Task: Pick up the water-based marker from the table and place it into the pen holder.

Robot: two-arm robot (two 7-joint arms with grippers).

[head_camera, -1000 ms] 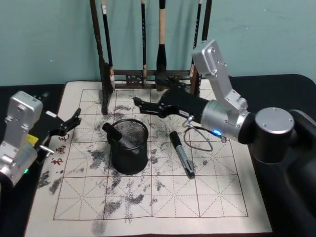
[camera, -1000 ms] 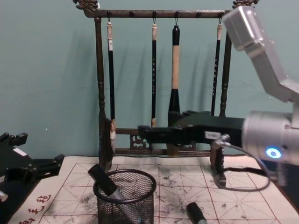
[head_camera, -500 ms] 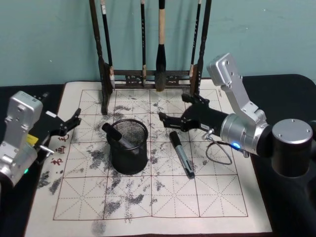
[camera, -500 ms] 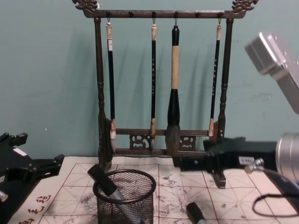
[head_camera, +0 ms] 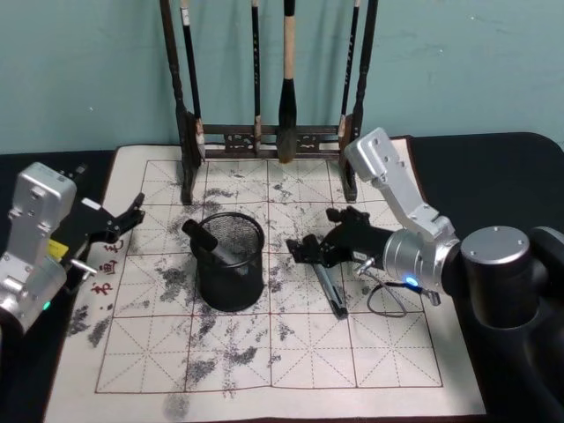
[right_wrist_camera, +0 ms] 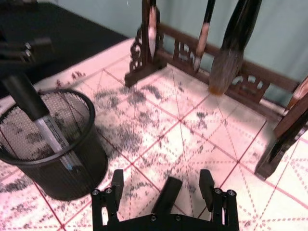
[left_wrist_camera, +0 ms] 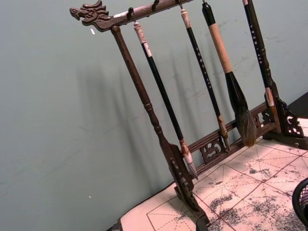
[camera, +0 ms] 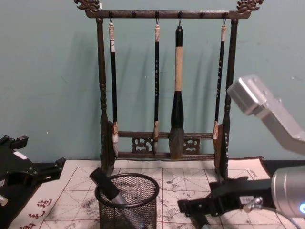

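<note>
Right gripper (right_wrist_camera: 162, 177), spread wide, straddles the marker (head_camera: 331, 289), hiding its cap end; left gripper (head_camera: 122, 218) parked.

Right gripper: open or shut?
Open. The right gripper straddles the marker on the mat, a gap showing each side.

Head cam's looking down over the whole mat (head_camera: 388, 352), chest cam's sitting low facing the brush rack (camera: 99, 71), and both wrist cams are catching that rack too.

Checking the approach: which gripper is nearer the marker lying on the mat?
Right. The right gripper is open astride the marker's cap end; the left gripper sits parked at the mat's left edge, beyond the pen holder.
</note>
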